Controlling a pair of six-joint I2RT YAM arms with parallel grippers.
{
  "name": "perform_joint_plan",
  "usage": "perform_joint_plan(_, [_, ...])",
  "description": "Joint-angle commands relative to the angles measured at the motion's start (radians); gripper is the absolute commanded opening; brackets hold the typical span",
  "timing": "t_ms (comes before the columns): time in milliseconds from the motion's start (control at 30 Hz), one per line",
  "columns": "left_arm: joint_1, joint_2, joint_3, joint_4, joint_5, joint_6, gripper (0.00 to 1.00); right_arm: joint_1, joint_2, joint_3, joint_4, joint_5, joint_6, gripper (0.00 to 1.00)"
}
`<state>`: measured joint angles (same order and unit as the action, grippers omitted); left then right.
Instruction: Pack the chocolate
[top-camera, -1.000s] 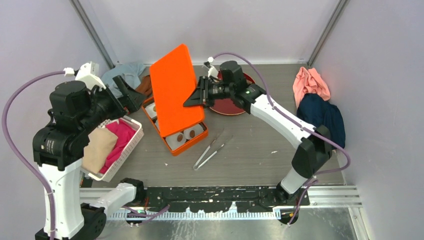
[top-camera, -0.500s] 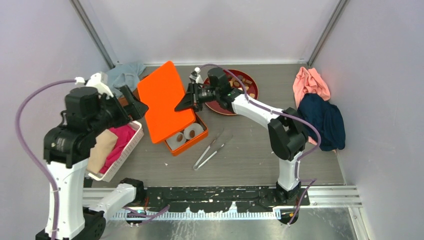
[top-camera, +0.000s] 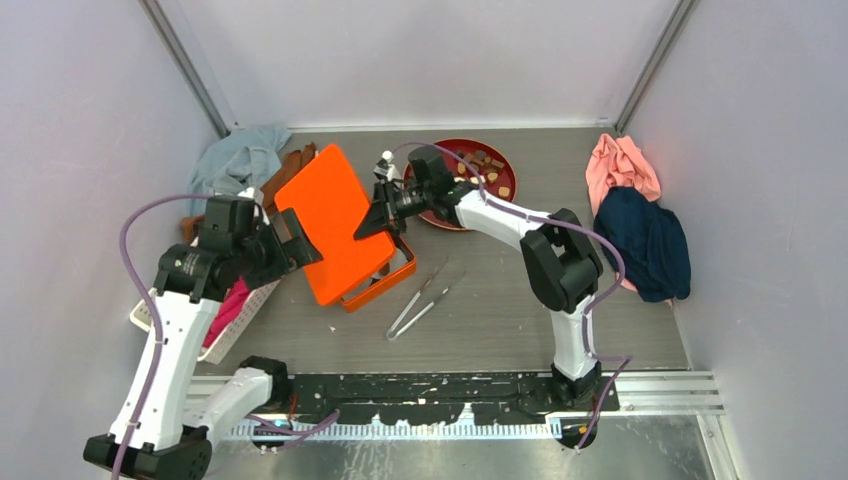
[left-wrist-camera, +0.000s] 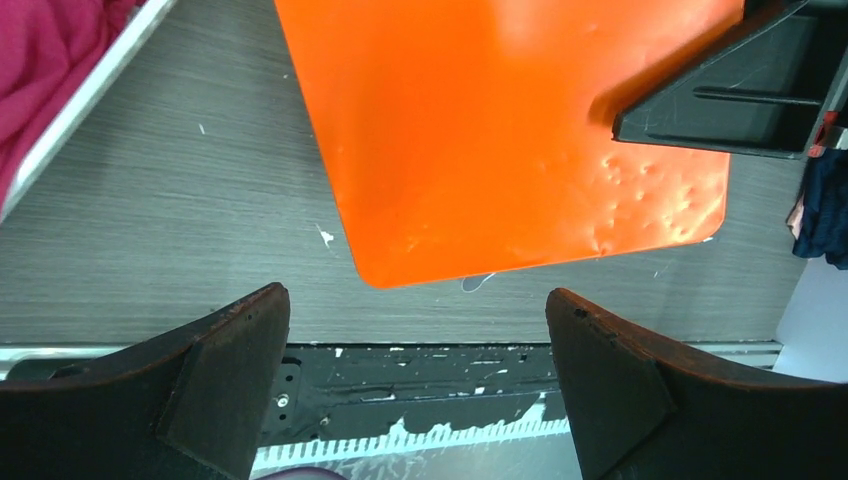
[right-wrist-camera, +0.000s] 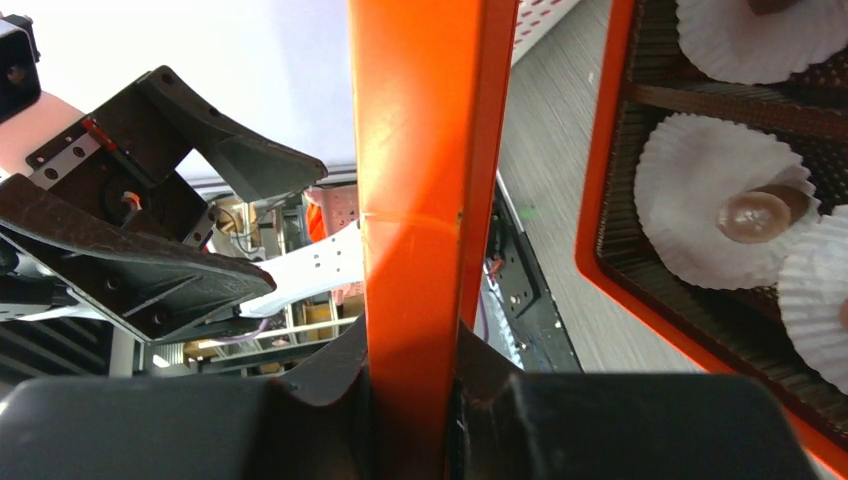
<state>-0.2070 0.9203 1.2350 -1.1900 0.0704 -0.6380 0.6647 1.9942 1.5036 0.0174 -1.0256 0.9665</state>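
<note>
Grey wood-grain bench, enclosed by pale lavender walls, with both arms working left of centre. Right gripper (top-camera: 374, 222) (right-wrist-camera: 412, 352) is clamped on the edge of the orange lid (top-camera: 338, 225) (right-wrist-camera: 420, 150), its fingers pressed against both faces; the lid is held tilted, not flat. Left gripper (top-camera: 296, 246) (left-wrist-camera: 418, 385) is spread wide just beside the lid's left edge, with nothing between its fingers and the lid lying beyond their tips in the wrist view. Under the lid sits the orange box (top-camera: 388, 280) (right-wrist-camera: 598, 200), of which only the near-right rim shows from above; whether lid and box touch cannot be told. Inside are white paper cups (right-wrist-camera: 700, 170), one carrying a rounded light-brown piece of chocolate (right-wrist-camera: 752, 216). More pieces lie on the red plate (top-camera: 512, 185) toward the middle of the far edge, behind the right wrist. Metal tweezers (top-camera: 420, 300) lie near the box, toward the near edge. White basket (top-camera: 228, 330) with a magenta cloth (top-camera: 232, 300) stands at the left edge. Blue-grey cloth (top-camera: 240, 160) occupies the far-left corner. Pink cloth (top-camera: 622, 165) and navy cloth (top-camera: 650, 240) lie along the right edge.
</note>
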Motion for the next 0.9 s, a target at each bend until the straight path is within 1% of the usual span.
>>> perform_joint_plan(0, [0.009, -0.038, -0.088, 0.137, 0.045, -0.028, 1.00, 0.000, 0.002, 0.053, 0.001, -0.076, -0.078, 0.01])
perform_joint_plan(67, [0.014, -0.035, -0.120, 0.148, 0.039, -0.031, 1.00, 0.000, 0.005, 0.047, 0.008, -0.084, -0.079, 0.01])
perform_joint_plan(167, [0.027, -0.020, -0.158, 0.167, 0.043, -0.043, 0.96, -0.003, 0.012, 0.043, 0.016, -0.091, -0.085, 0.01])
perform_joint_plan(267, [0.033, -0.010, -0.184, 0.185, 0.025, -0.065, 0.99, -0.011, 0.023, 0.046, 0.020, -0.092, -0.089, 0.01])
perform_joint_plan(367, [0.034, -0.018, -0.198, 0.203, -0.011, -0.073, 1.00, -0.017, 0.043, 0.056, 0.020, -0.103, -0.093, 0.01])
perform_joint_plan(500, [0.037, 0.007, -0.193, 0.183, -0.051, -0.038, 1.00, -0.024, 0.078, 0.081, 0.025, -0.131, -0.097, 0.01])
perform_joint_plan(733, [0.079, 0.080, -0.206, 0.239, 0.052, -0.024, 1.00, -0.050, 0.114, 0.095, 0.047, -0.145, -0.088, 0.01])
perform_joint_plan(867, [0.117, 0.119, -0.245, 0.301, 0.093, -0.033, 0.96, -0.063, 0.120, 0.084, 0.053, -0.148, -0.088, 0.01])
